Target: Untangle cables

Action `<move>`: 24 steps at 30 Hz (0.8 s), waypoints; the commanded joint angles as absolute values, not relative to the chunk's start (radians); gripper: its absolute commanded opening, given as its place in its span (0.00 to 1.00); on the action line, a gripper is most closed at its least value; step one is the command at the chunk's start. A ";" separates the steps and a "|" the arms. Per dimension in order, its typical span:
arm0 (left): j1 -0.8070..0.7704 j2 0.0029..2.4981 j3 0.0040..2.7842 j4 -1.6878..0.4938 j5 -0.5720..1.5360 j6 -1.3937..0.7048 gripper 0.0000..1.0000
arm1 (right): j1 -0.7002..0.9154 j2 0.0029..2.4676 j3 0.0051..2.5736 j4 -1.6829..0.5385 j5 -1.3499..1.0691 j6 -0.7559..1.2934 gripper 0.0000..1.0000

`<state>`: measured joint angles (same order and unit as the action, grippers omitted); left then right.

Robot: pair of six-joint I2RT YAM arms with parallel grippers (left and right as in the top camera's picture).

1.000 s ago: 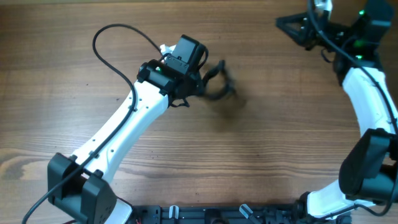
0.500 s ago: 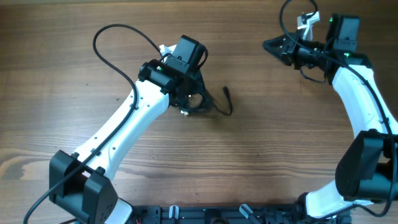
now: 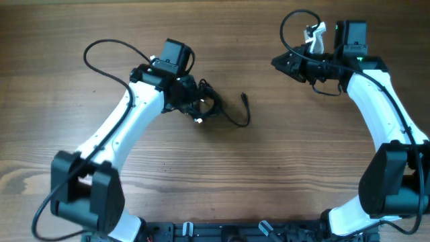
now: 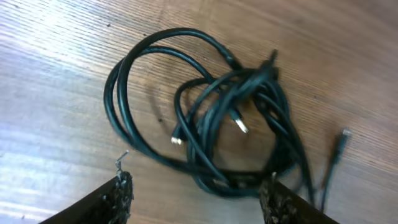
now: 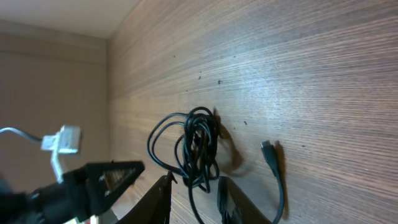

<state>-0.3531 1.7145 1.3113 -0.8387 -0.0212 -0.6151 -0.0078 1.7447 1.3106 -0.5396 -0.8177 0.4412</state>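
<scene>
Entry: cables, both arms.

The cables [image 3: 213, 107] are lying in one tangled bundle on the table [image 3: 302, 161], left of centre in the overhead view. Several loops are crossing and overlapping. The left wrist view is showing a wide outer loop [image 4: 124, 93] on the left of the knot and a denser clump on its right. Two silver-tipped plug ends [image 4: 240, 125] are sitting inside the tangle, near each other. A loose strand [image 3: 248, 119] is leaving the bundle on its right side and curling up to a small dark plug [image 3: 244, 98], which is resting on the wood apart from the knot.

The left pincer [image 4: 199, 198] is standing wide open just beside the bundle. In its own view the near edge of the loops is appearing between the two fingertips. It is gripping nothing. The tips are not touching the table.

The right pincer [image 3: 277, 62] is hanging well apart from the cables, toward the upper right of the table, pointing left. Its fingers [image 5: 163, 199] are showing only a narrow gap, so it is standing slightly open, and it is holding nothing.
</scene>
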 commanded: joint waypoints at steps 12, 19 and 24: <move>-0.343 1.988 1.281 -0.746 -0.038 -0.749 0.38 | 0.004 1.726 1.318 -0.604 -0.785 0.381 0.28; -0.340 1.977 1.291 -0.712 -0.030 -0.733 0.04 | 0.014 1.726 1.318 -0.621 -0.813 0.326 0.28; -0.337 1.849 1.347 -0.709 0.125 -0.545 0.04 | 0.072 1.723 1.318 -0.589 -0.944 0.229 0.27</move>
<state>-0.3428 1.9575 1.2953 -0.7136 0.0116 -0.6830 0.0322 1.7447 1.3106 -0.6117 -0.8352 0.3176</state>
